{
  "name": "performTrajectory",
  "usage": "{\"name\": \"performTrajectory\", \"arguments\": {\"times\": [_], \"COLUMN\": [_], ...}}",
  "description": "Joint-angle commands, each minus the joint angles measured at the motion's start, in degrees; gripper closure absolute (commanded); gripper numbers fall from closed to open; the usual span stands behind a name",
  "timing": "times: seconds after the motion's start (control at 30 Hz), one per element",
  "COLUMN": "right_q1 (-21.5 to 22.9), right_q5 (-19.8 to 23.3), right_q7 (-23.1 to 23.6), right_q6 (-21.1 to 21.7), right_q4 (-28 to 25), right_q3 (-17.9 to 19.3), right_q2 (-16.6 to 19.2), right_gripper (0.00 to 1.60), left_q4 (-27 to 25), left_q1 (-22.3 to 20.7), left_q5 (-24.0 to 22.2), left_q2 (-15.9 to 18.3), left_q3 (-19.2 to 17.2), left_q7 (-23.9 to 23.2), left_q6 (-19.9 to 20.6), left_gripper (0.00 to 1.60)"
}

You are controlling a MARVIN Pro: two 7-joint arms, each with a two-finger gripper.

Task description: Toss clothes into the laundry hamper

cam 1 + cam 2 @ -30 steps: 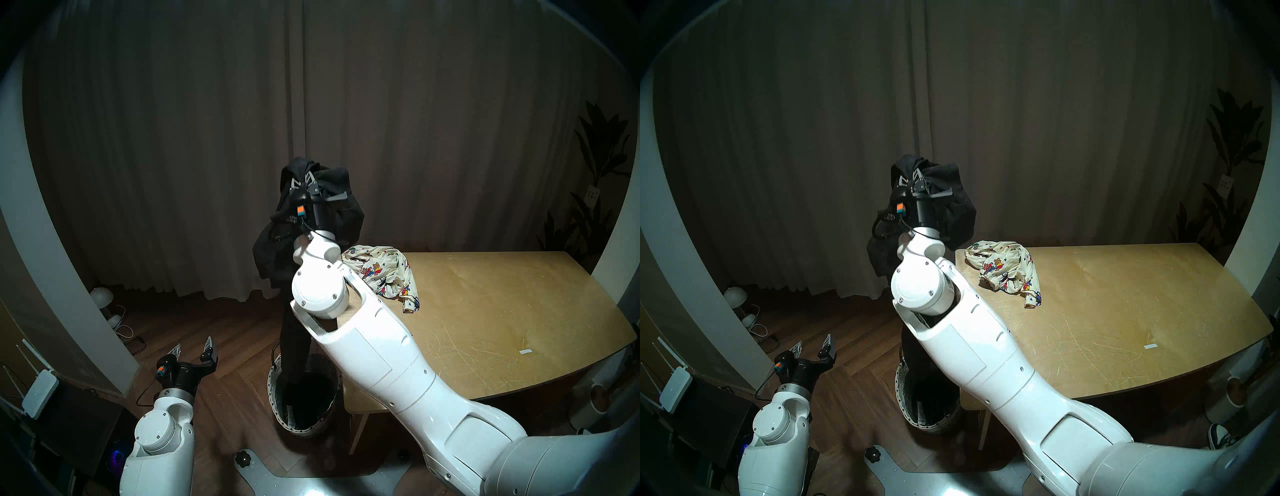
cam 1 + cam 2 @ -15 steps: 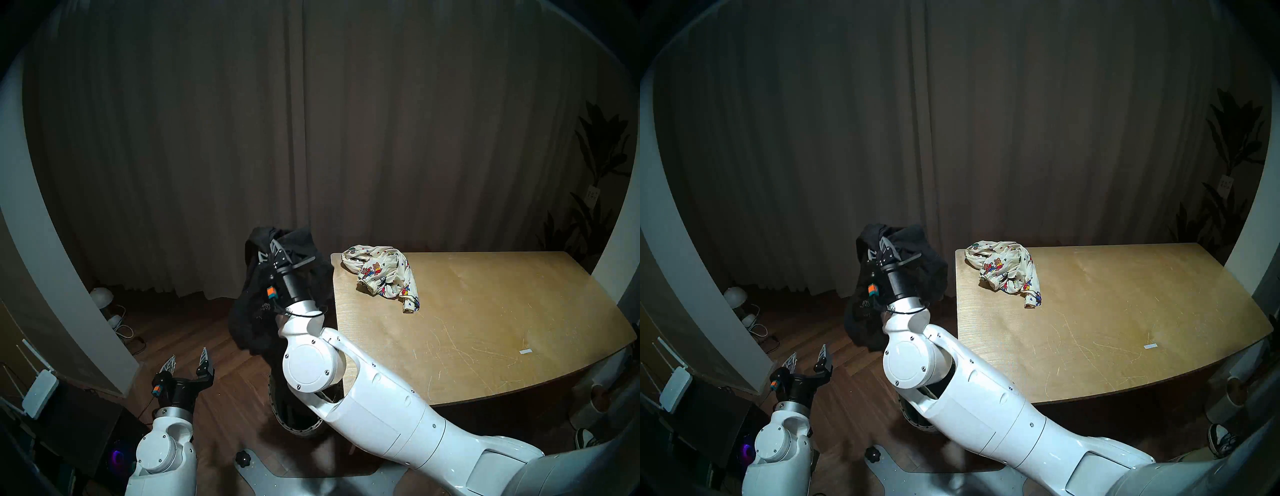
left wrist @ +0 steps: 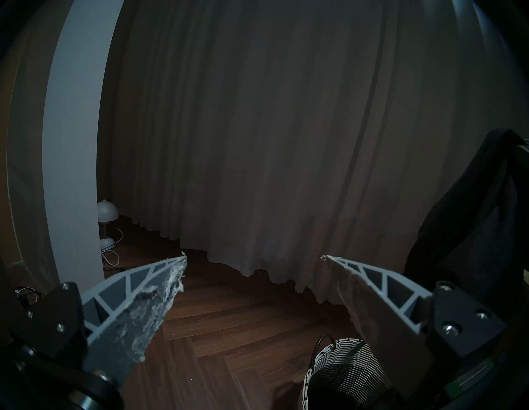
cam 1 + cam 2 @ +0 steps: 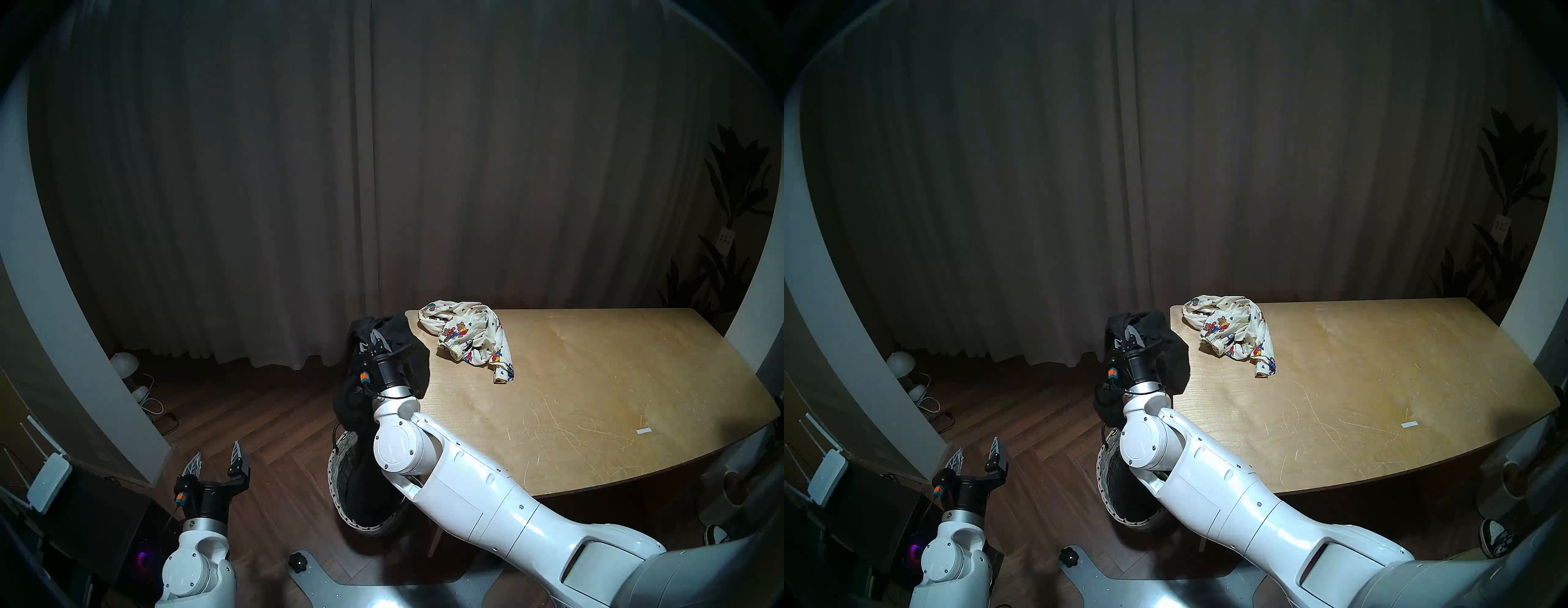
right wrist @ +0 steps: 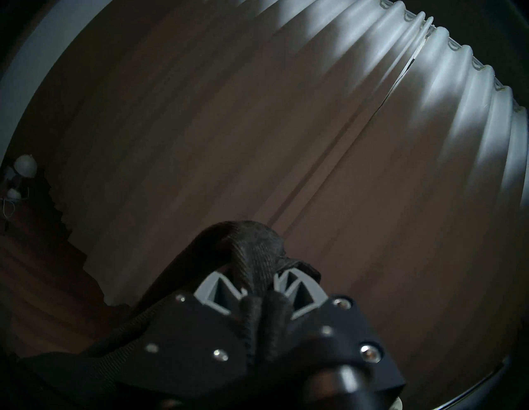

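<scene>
My right gripper (image 4: pixel 375 339) (image 4: pixel 1132 335) (image 5: pixel 254 283) is shut on a black garment (image 4: pixel 350 407) (image 5: pixel 252 246) beside the table's far-left corner. The cloth bunches over the fingers, and one fold lies against the table corner. Its lower part hangs down into the laundry hamper (image 4: pixel 339 467) (image 4: pixel 1106 471) (image 3: pixel 343 369), a woven basket on the floor under my right wrist. A cream garment with cartoon bear prints (image 4: pixel 466 335) (image 4: pixel 1229 331) lies crumpled at the far left of the table (image 4: pixel 594 403). Low to the hamper's left, my left gripper (image 4: pixel 217 452) (image 4: pixel 977 449) (image 3: pixel 254 257) stands open and empty.
A curtain (image 4: pixel 382 170) closes off the back. A white lamp (image 4: pixel 124 363) with cables sits on the wooden floor at the left, near a white router (image 4: pixel 49 475). A plant (image 4: pixel 729 212) stands at the far right, a shoe (image 4: pixel 1496 539) near the table's right end.
My right arm has come down from high above the hamper to a hand's length above table height, and the black garment has sunk further into the hamper. My left arm has drawn back a little.
</scene>
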Motion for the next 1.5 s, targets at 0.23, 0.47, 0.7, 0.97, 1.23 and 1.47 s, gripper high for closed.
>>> {"name": "performTrajectory", "arguments": {"times": [0.23,0.47,0.7,0.97,1.23,1.47], "right_q1": [8.2,5.0,2.5,3.9,6.2,6.7], "right_q5": [-1.4,-2.4,-2.9,-3.1,-3.8,-4.6], "right_q7": [-1.1,-3.6,-4.4,-4.9,-4.6,-5.4], "right_q6": [-1.5,-7.0,-8.2,-7.9,-7.3,-7.4], "right_q4": [5.2,6.3,5.6,8.9,12.3,14.7], "right_q3": [-0.7,-1.8,-2.9,-3.4,-4.3,-5.3], "right_q2": [-8.1,-4.8,-2.2,-3.9,-7.4,-8.8], "right_gripper": [1.60,1.60,1.60,1.60,1.60,1.60], "left_q4": [-0.7,-0.5,0.5,0.3,0.2,0.2], "left_q1": [-1.9,-2.6,-3.9,-3.8,-3.4,-3.1], "left_q5": [0.6,0.5,0.4,0.2,0.0,-0.2], "left_q2": [0.8,1.3,2.0,2.5,2.4,2.1], "left_q3": [0.0,-0.4,-0.2,-0.6,-1.2,-1.4], "left_q7": [-0.3,-0.6,-1.5,-2.0,-1.9,-1.8], "left_q6": [-0.1,0.3,0.5,0.8,0.7,0.7], "left_gripper": [0.00,0.00,0.00,0.00,0.00,0.00]}}
